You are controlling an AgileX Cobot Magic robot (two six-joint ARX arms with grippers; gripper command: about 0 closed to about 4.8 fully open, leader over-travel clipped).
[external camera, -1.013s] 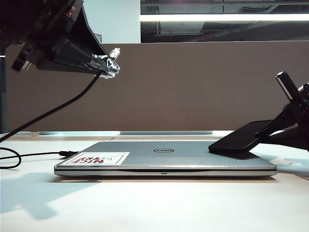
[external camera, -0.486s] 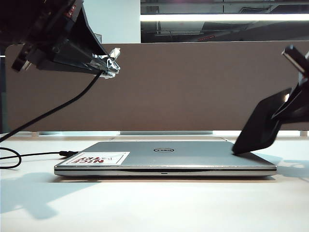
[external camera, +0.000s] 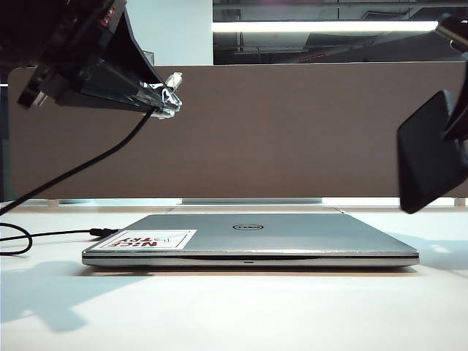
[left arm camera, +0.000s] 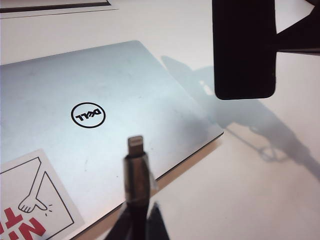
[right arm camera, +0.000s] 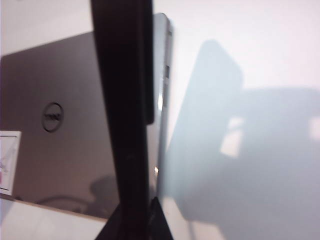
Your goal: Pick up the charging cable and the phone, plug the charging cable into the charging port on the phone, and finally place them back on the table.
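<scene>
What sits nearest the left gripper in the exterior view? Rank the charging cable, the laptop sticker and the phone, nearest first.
1. The charging cable: clamped in the left gripper at upper left, with the cord hanging down to the left.
2. The laptop sticker: below that gripper, on the lid's left corner.
3. The phone: far right, in the air, held by the right gripper.

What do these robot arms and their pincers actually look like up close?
Both are dark. In the exterior view the left arm is a bulky black wedge narrowing to the left pincer, whose fingertips look wrapped in shiny clear tape; a small red mark shows near its top. Only a black sliver of the right arm shows, and the right pincer is two black tapered fingers.
</scene>
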